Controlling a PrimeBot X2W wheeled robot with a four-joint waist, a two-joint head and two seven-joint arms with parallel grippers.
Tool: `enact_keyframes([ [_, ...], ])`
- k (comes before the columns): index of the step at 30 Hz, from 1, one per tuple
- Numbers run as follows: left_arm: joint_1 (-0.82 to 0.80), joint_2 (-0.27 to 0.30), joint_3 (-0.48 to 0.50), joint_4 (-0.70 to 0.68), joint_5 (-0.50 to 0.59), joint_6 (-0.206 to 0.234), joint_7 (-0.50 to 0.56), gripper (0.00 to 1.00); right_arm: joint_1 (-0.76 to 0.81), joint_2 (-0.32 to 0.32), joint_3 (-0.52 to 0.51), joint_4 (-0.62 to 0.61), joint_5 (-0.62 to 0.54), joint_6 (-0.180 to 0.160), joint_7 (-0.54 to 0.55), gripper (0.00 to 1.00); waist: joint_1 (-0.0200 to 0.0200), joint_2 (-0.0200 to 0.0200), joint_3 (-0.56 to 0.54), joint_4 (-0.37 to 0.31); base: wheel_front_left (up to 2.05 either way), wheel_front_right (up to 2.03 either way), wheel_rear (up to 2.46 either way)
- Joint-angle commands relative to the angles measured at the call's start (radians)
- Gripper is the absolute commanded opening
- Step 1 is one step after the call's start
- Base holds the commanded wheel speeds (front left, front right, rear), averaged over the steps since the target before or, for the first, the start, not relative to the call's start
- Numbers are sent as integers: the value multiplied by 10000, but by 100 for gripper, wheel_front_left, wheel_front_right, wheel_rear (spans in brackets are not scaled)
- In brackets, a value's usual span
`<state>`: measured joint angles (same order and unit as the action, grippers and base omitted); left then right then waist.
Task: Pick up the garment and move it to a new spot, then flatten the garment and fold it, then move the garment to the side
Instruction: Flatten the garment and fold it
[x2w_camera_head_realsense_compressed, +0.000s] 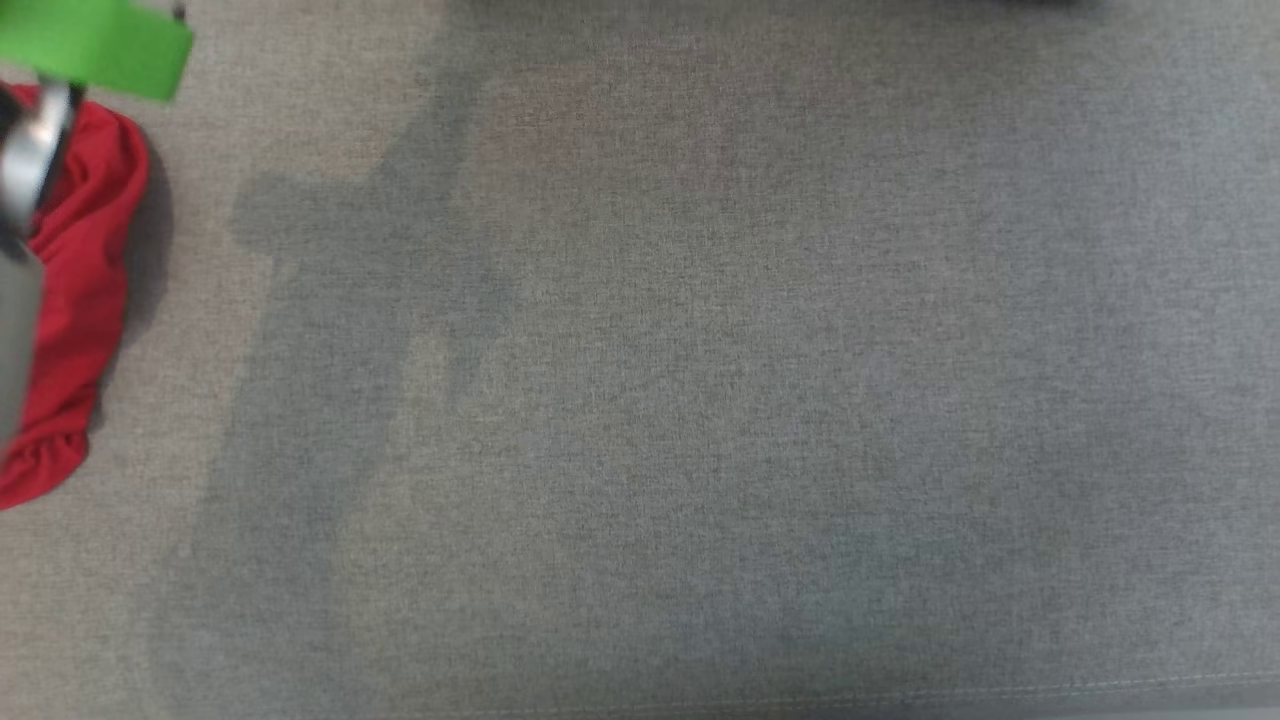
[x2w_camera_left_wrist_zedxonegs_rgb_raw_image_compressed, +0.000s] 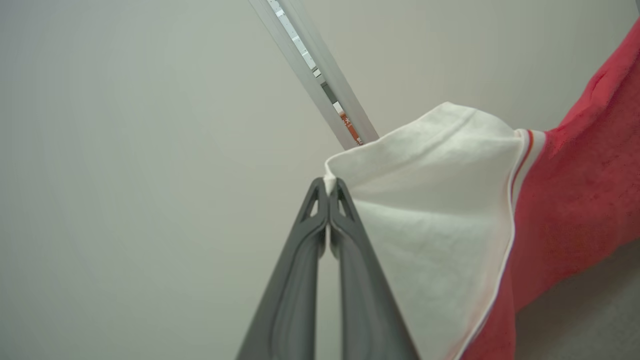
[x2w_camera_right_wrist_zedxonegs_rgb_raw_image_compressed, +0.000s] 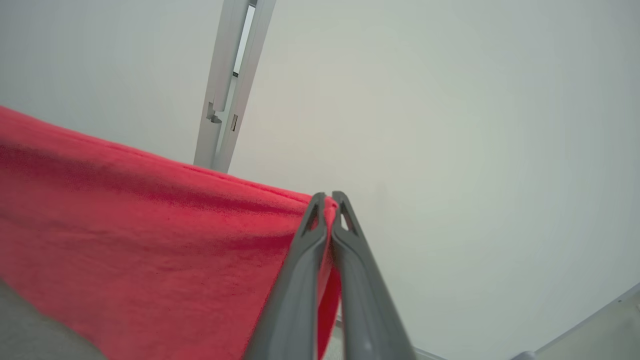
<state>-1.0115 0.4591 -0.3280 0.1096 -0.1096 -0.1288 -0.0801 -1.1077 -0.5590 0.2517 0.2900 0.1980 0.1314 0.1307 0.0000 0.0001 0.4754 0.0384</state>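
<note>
Head cam looks straight down, fairly close, on the grey fabric surface (x2w_camera_head_realsense_compressed: 700, 400). Another red garment (x2w_camera_head_realsense_compressed: 85, 270) sits at its far left edge. Left wrist cam looks along my left claw (x2w_camera_left_wrist_zedxonegs_rgb_raw_image_compressed: 328, 187), tilted up at the pale wall (x2w_camera_left_wrist_zedxonegs_rgb_raw_image_compressed: 125, 150) and an aluminium rail (x2w_camera_left_wrist_zedxonegs_rgb_raw_image_compressed: 320, 75), with the cloth right at the lens. Right wrist cam looks along my right claw (x2w_camera_right_wrist_zedxonegs_rgb_raw_image_compressed: 329, 200) with the same upward tilt, and again gets wall and an aluminium rail. Only the two wrist views share the held garment.
</note>
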Motion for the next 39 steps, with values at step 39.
enact_keyframes([
  [39, 4993, 1165, -559, -4026, -306, 1809, -1841, 0, 4113, 1013, -2310, -1150, -1563, -15, -3960, 0, 0, -1, -233, -154, 0, 0, 0],
])
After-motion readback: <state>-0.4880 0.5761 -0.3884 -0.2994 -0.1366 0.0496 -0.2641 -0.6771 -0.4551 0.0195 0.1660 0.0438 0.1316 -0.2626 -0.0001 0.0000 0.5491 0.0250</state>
